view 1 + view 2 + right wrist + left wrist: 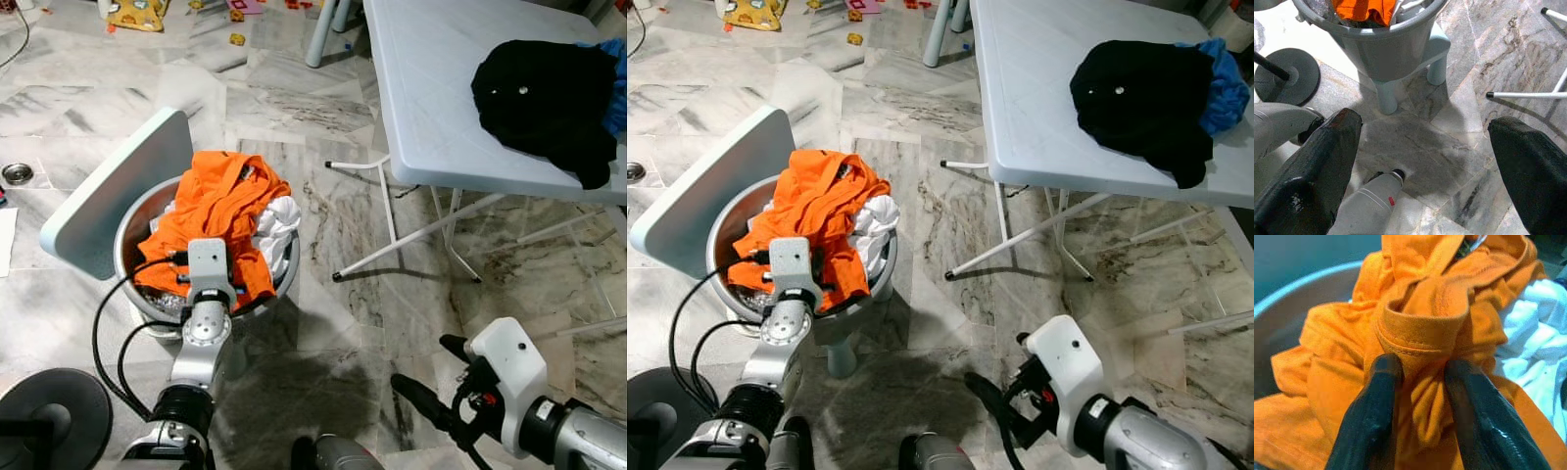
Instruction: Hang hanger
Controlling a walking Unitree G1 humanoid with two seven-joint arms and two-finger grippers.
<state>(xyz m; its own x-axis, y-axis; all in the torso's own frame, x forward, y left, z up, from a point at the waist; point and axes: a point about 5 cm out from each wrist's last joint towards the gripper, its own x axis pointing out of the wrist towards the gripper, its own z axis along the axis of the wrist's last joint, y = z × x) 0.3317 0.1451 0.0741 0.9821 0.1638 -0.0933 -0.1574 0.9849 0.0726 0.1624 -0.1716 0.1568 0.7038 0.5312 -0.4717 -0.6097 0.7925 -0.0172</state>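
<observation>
Could not make out a hanger, perhaps buried under the orange garment (217,211) heaped in the grey basket (132,230). Left gripper (1420,377) reached into the basket, fingers (1374,401) pinched on a fold of orange cloth. White cloth (279,220) tucked against the garment, mostly covered. Right gripper (1420,142) hung low over marble floor (333,225) beside the basket, spread wide, holding nothing. White table (431,88) stood further off, black garment (549,98) on it, blue cloth (1223,93) half hidden behind.

The orange garment (217,217) hides most of the basket's (132,231) contents, perhaps more laundry.
</observation>
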